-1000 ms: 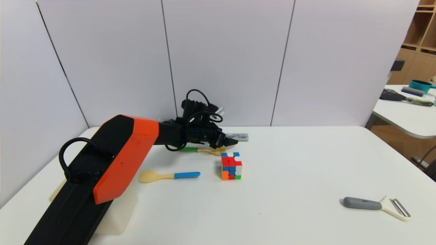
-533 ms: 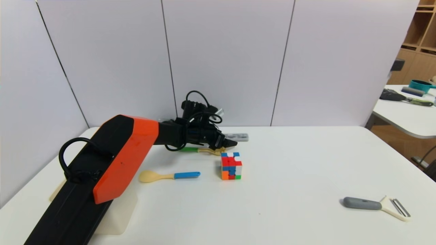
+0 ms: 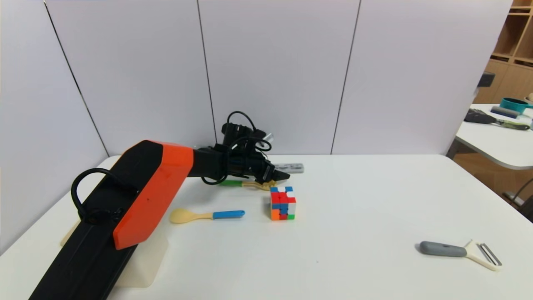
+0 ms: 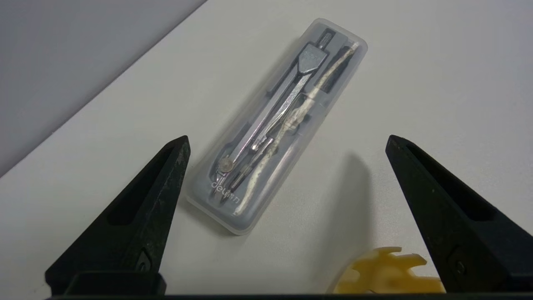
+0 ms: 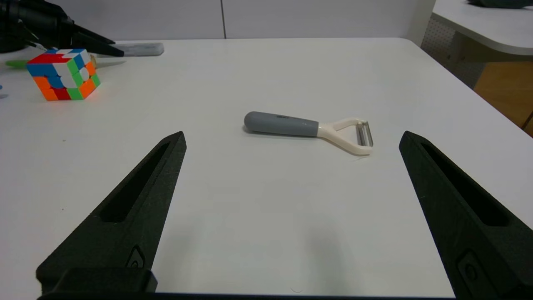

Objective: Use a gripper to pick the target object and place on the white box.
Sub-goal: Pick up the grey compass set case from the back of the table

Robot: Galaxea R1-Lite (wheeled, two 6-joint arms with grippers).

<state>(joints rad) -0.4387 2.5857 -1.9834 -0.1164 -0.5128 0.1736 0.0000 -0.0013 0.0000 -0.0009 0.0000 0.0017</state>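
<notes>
left gripper: above grey case | jaws wide, holding 0 items | right gripper: parked over table, jaws wide

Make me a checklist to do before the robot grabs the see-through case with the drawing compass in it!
1. Left tool open above the table: ok, its jaws are wide apart.
2. Left tool empty: ok, nothing is gripped.
3. Compass case lying flat: ok, it's on the table.
4. Case straight between the left tool's jaws: not ok, it lies slanted.
5. Room inside the white box: cannot tell, the left arm hides most of it.
6. Right tool out of the way: ok, it's over by the peeler, open and empty.
</notes>
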